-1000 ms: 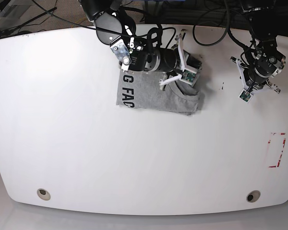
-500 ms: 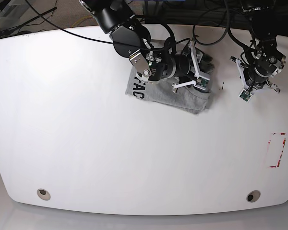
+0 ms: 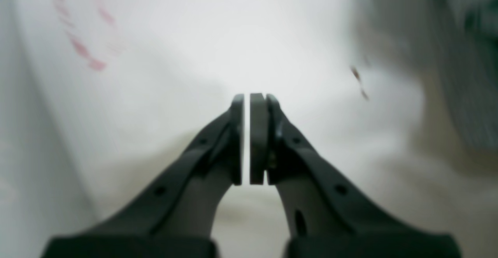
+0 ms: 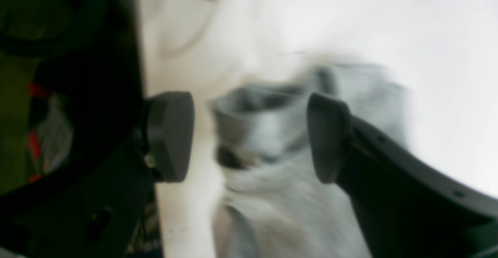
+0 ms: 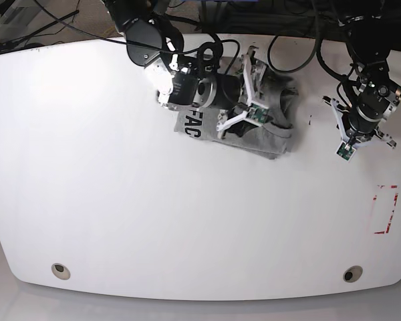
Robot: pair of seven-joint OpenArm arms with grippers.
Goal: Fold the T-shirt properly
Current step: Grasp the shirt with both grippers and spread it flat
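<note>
White table (image 5: 120,200) bearing the folded T-shirt (image 5: 271,134) near its 12 o'clock edge. Right gripper (image 5: 237,100) hovers directly over the shirt, jaws spread wide, holding nothing. Left gripper (image 5: 361,130), at 3 o'clock of the shirt and well apart, has jaws pressed together, empty.

Black arms (image 5: 144,30), white gripper (image 5: 244,93) brackets, looping black cables (image 5: 294,57).

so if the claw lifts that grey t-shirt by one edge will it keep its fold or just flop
Probably flop. The T-shirt lies bunched and wrinkled on the table, so it looks soft and limp. Its layers sit loosely over each other in the right wrist view, so a one-edge lift would likely undo them. It seems light; the open right claw would likely drag it rather than slide under.
</note>
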